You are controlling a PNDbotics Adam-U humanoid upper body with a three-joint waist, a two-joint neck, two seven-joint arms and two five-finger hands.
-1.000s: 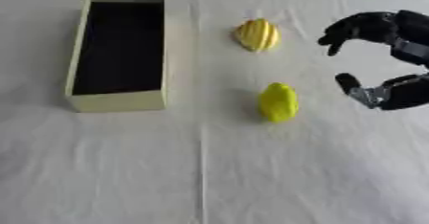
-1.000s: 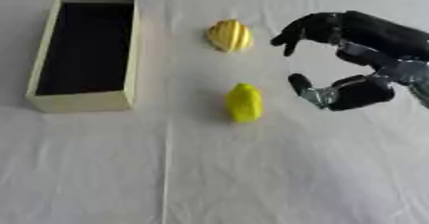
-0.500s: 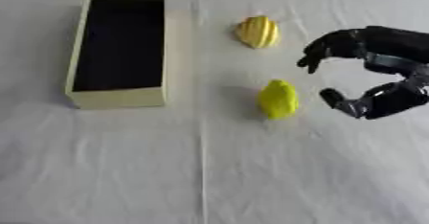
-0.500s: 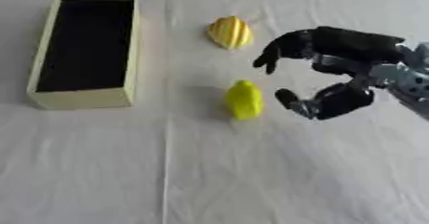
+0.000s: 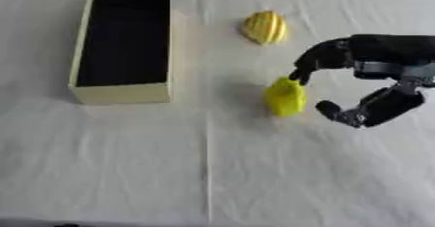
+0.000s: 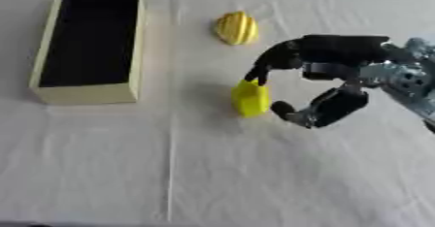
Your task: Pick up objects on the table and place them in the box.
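The right hand [image 6: 327, 83] has moved left; its open, curved fingers are now close to the yellow-green object [image 6: 251, 98].

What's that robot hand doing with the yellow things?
The robot's right hand is reaching in from the right toward a yellow object on the white table. Its fingers are curved close to it, a fingertip near its top, but it isn't gripped yet. A second, striped yellow object lies farther back. The box on the left is empty.
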